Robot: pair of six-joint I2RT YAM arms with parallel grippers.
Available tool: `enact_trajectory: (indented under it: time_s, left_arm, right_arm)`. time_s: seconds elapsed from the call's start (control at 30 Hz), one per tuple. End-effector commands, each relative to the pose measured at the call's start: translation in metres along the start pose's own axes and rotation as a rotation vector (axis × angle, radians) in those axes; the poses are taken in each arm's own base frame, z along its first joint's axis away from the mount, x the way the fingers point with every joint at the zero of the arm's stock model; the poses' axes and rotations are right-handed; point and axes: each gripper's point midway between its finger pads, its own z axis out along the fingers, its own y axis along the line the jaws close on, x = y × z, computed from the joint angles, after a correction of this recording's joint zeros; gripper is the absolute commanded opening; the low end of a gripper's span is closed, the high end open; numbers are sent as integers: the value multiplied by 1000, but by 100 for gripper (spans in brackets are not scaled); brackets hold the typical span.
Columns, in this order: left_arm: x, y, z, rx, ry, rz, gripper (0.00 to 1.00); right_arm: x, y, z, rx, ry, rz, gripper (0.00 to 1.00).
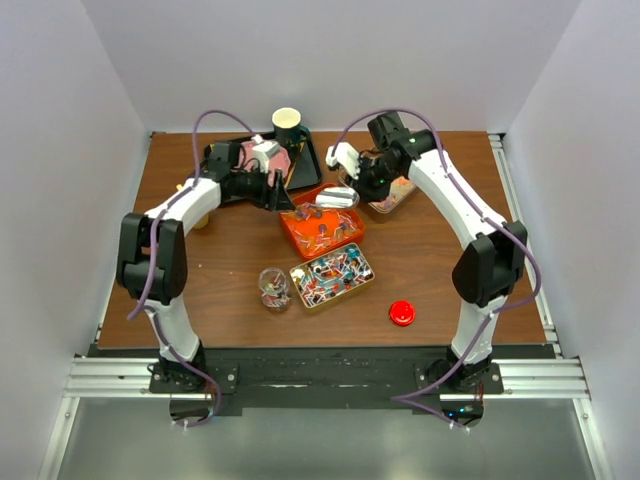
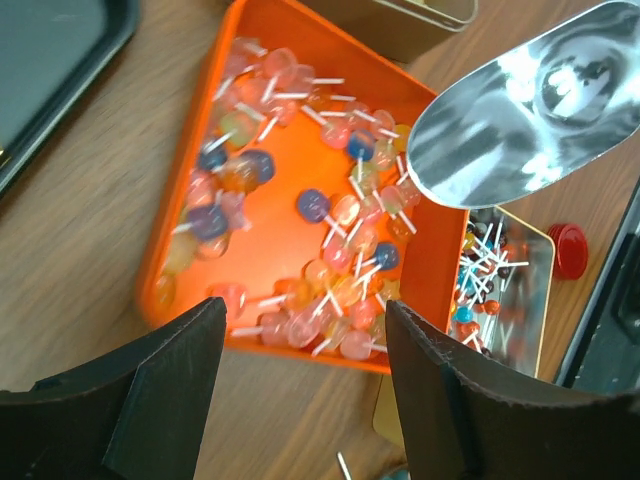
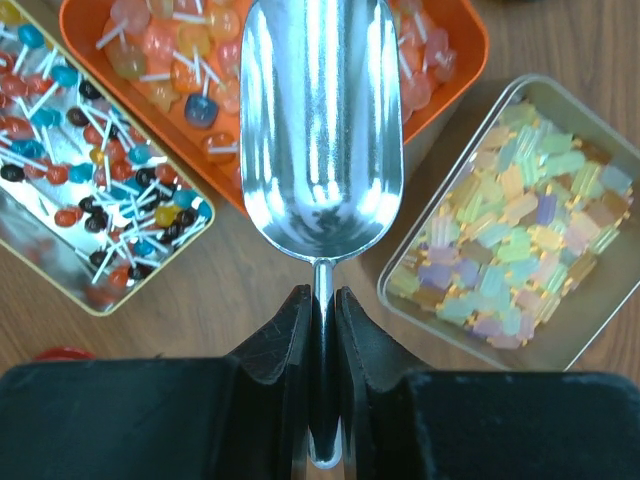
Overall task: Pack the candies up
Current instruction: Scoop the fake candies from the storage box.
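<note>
Candies [image 2: 300, 240]: mostly loose in orange tray [image 2: 440, 285]; more in gold tin [image 1: 332, 275]
Progress: early, I'd say; jar [image 1: 274, 288] holds a few, red lid [image 1: 402, 313] off
Right gripper [image 3: 322, 310]: pinching scoop [image 3: 320, 110] handle; scoop empty, over tray
Left gripper [image 2: 305, 340]: spread wide, holding nothing, above tray
Writing: none legible

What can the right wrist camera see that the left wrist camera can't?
Only the right wrist view: most of a silver-rimmed box of pastel candies, and the right hand shut on the handle of the shiny metal scoop. Only the left wrist view: the left hand, open, and a dark tray's corner. Both: the scoop, the orange square tray of lollipops, and the gold tin of tiny lollipops.
</note>
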Motion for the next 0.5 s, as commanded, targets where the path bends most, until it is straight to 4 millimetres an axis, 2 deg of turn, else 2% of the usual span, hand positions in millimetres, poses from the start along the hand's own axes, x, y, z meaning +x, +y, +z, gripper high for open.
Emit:
enact_trajectory:
  time_s: [0.0,0.03,0.1,0.13,0.2,0.23,0.3,0.33,0.4,0.43,0.47]
  left_arm:
    - [-11,-16,25,23,23,120,70]
    - [-20,-19,29,32,12,125,70]
    - [-16,-18,44,26,36,114,70]
    - [-22,-20,47,27,31,131,70]
    - [-20,-22,54,41,43,135,70]
    - [-23,-25,54,52,39,140,69]
    - [-23,-27,52,55,44,149,68]
    - [-20,-26,50,49,48,159,68]
    - [-20,-25,40,34,48,166,67]
    - [-13,-22,37,31,57,153,67]
    - [-17,-25,29,26,42,157,67]
  right_arm:
    - [2,-18,-40,187,-11,64,0]
    - [11,-27,-41,224,6,94,0]
    - [23,-30,-44,239,27,138,0]
    - [28,-30,-45,230,27,146,0]
    - [32,-19,-50,179,35,93,0]
    - [33,-11,-60,167,33,57,0]
    - [34,0,-65,113,35,-82,0]
    - [38,14,-70,65,57,-120,0]
    - [42,22,-74,5,102,-230,0]
    - [46,32,-75,-52,144,-258,0]
    - [51,33,-77,-68,187,-288,0]
